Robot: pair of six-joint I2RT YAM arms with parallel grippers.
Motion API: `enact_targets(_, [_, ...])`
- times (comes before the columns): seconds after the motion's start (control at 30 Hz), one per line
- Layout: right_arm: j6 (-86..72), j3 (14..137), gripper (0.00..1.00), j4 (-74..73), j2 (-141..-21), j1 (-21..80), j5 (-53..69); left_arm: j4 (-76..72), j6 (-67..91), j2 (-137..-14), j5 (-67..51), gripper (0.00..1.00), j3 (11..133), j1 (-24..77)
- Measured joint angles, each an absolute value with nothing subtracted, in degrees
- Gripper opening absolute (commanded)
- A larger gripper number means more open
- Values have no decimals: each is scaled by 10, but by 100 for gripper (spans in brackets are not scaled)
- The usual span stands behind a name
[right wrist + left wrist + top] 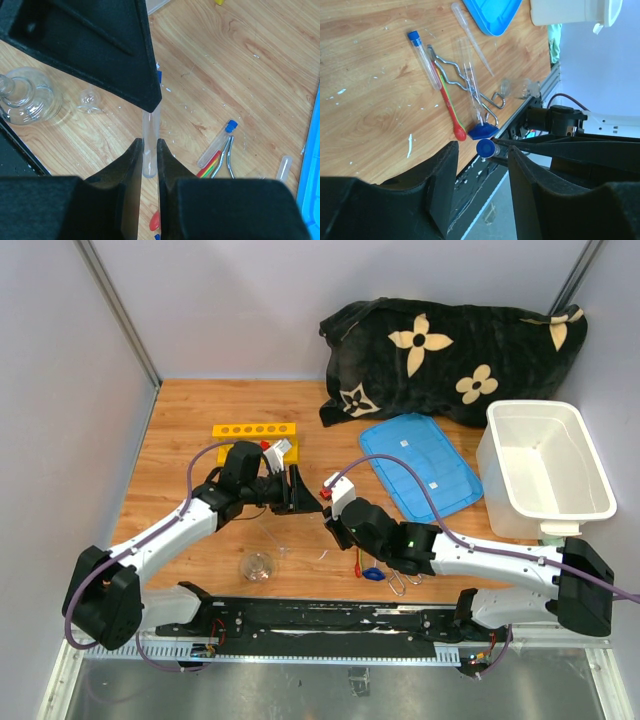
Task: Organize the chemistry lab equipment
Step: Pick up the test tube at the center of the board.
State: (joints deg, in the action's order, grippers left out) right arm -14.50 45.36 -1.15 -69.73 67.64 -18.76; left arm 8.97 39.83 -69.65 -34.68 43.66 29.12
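My right gripper (150, 148) is shut on a clear test tube (149, 131) and holds it above the table; in the top view the gripper (326, 503) is mid-table. My left gripper (482, 150) is open, and the tube's blue cap (485, 148) sits between its jaws, apart from both pads; this gripper also shows in the top view (306, 491). On the wood lie another blue-capped tube (424, 59), metal tongs (451, 75), a red-handled spatula (451, 110) and a clear pipette (472, 37). A yellow holed rack (255, 430) stands behind my left gripper. A round glass flask (258, 566) stands near the front.
A blue lid (420, 465) lies right of centre, beside a large white tub (545, 470). A black cloth with cream flowers (450, 350) is heaped at the back. A small glass piece (90, 100) lies beside the flask (27, 100). The black base rail (330, 615) runs along the front edge.
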Motion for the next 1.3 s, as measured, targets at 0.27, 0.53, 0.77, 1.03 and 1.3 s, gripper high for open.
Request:
enact_targets(0.27, [-145, 453, 1, -11, -697, 677, -188, 47, 428, -696, -363, 39, 423, 291])
enact_targets(0.53, [-145, 453, 1, -11, -697, 677, -194, 26, 441, -696, -370, 34, 423, 292])
enact_targets(0.77, [-145, 453, 1, -11, -697, 677, -196, 22, 441, -696, -371, 32, 418, 292])
enact_targets(1.03, [-145, 453, 1, -11, -698, 677, -196, 23, 439, -698, -371, 18, 415, 292])
enact_targets(1.3, [-145, 453, 1, -12, -701, 678, -196, 32, 435, -698, -367, 7, 416, 292])
